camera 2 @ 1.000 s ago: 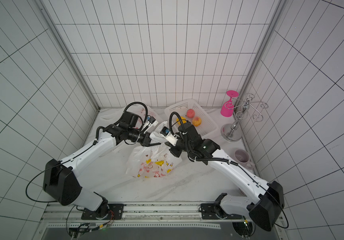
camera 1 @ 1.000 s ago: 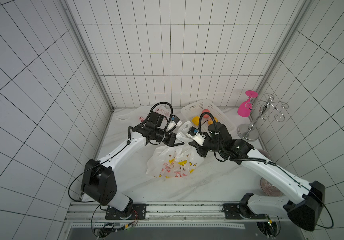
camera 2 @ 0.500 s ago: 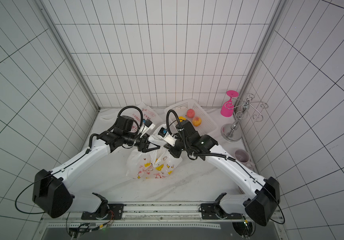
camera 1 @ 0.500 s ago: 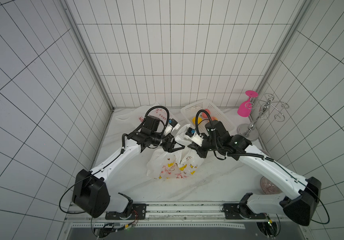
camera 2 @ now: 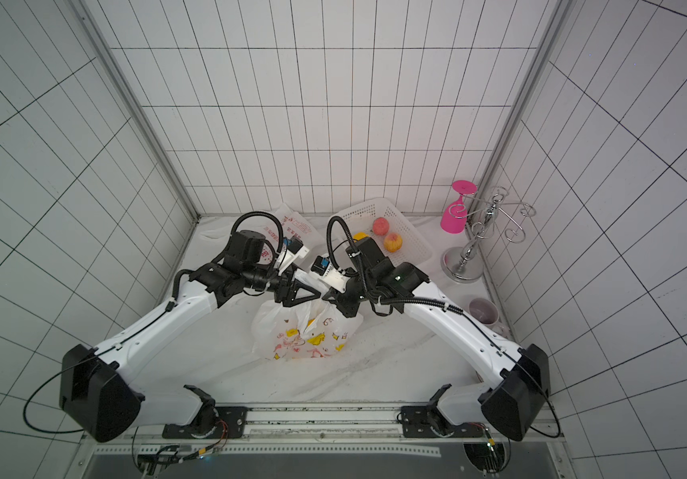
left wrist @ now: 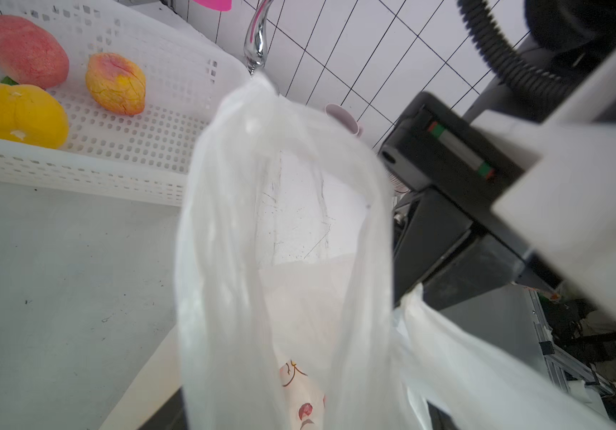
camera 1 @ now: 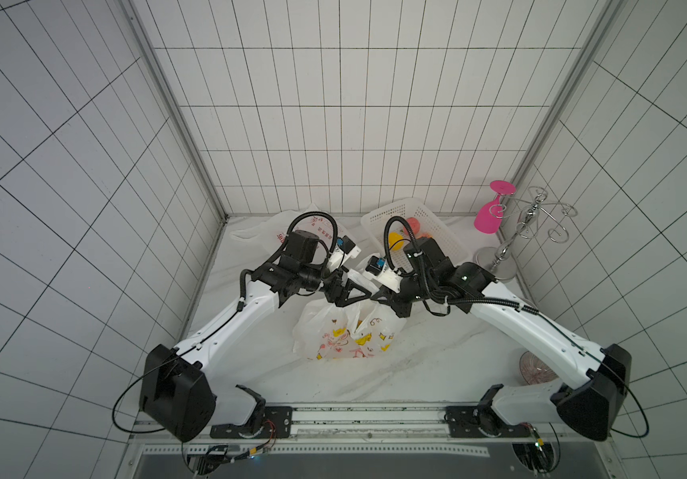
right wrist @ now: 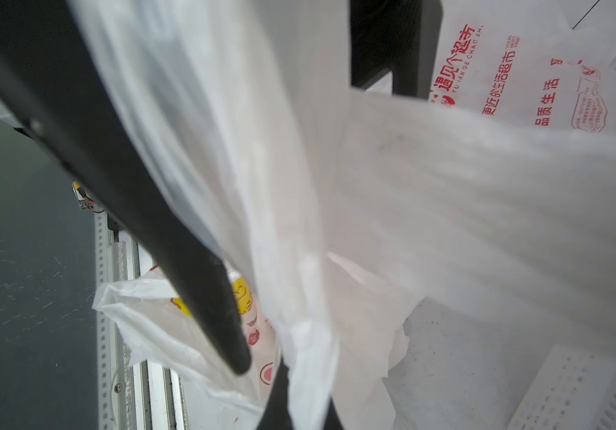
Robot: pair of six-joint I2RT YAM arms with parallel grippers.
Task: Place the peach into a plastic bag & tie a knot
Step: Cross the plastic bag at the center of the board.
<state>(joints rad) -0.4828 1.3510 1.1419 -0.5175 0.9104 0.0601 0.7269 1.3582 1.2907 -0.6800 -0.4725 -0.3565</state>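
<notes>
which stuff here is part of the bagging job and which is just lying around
In the job: bag, left end effector, right end effector.
Lying about: basket, fruit in it, second bag, pink glass, rack, mug.

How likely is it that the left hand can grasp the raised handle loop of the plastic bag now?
Probably yes. The left hand is open, and the bag handle loop stands directly in front of it, with nothing between them.
</notes>
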